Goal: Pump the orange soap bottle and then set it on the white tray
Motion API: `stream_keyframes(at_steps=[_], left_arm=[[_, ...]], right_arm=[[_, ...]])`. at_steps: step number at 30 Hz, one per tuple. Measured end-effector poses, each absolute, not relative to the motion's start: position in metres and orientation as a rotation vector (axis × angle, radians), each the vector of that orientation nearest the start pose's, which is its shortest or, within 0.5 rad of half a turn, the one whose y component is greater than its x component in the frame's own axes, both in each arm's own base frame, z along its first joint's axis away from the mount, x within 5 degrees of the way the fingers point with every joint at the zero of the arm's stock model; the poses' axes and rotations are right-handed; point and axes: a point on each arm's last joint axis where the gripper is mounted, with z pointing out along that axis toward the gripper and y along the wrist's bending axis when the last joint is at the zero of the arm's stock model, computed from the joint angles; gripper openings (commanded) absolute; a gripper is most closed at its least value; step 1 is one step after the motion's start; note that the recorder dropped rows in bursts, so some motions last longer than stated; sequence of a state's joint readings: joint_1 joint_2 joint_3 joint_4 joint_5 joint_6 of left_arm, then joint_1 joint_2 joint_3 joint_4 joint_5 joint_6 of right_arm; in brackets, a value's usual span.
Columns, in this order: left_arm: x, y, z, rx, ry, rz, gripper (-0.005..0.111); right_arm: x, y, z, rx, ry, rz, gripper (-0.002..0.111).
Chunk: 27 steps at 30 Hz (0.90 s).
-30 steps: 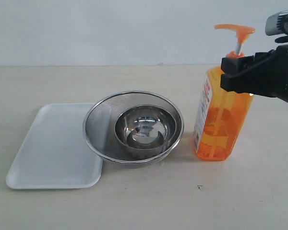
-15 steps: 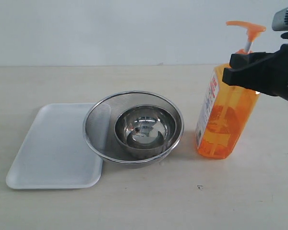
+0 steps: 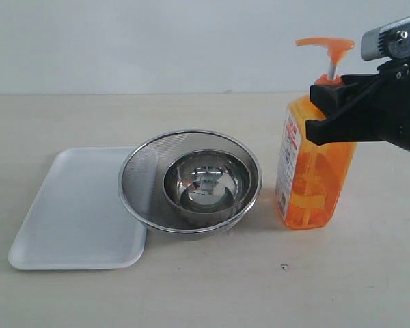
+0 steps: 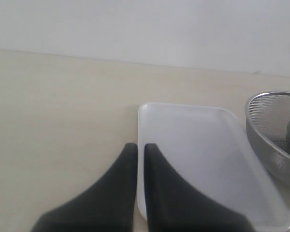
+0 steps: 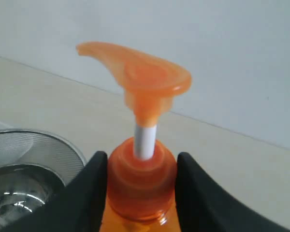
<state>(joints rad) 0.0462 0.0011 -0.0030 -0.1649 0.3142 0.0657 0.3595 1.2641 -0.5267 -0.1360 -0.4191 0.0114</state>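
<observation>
- Tipped away from the strainer (image 3: 140, 171) half a second ago, now back upright with the pump head (image 3: 326, 45) swung toward it again: orange soap bottle (image 3: 314, 171).
- Standing on the bench (image 3: 191, 294) just beside the strainer, on the side away from the white tray (image 3: 75, 205); not on the tray.
- Nested inside the strainer: steel bowl (image 3: 206, 179).
- Squarely between bottle and tray: the strainer, rim overlapping the tray's nearest edge.
- Translucent orange body, white-and-red label (image 3: 287, 157) turned toward the strainer, pump head raised on its white stem (image 5: 145, 140).
- Pinching the bottle's orange collar from both sides: right gripper (image 5: 141, 157).
- Pressed together on nothing, by the tray edge farthest from the strainer: left gripper (image 4: 137, 150).
</observation>
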Motion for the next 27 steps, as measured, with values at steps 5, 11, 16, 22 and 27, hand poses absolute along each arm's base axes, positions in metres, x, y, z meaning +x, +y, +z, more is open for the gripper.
stream_keyframes(at_steps=[5, 11, 16, 22, 27], left_arm=[[0.0542, -0.0021, 0.1861, -0.087, 1.79, -0.078, 0.005], [0.0542, -0.0021, 0.1861, -0.087, 1.79, -0.078, 0.005], [0.0542, -0.0021, 0.1861, -0.087, 1.79, -0.078, 0.005], [0.0542, -0.0021, 0.1861, -0.087, 1.79, -0.078, 0.005], [0.0542, -0.0021, 0.1861, -0.087, 1.79, -0.078, 0.005]], right_arm=[[0.2326, 0.0964, 0.2492, -0.535, 1.731, 0.22, 0.0], [0.2299, 0.1007, 0.2491, -0.627, 1.705, 0.225, 0.0], [0.2287, 0.1027, 0.2489, -0.681, 1.687, 0.22, 0.0], [0.2287, 0.1032, 0.2493, -0.691, 1.683, 0.218, 0.0], [0.2287, 0.1031, 0.2494, -0.689, 1.683, 0.219, 0.002]])
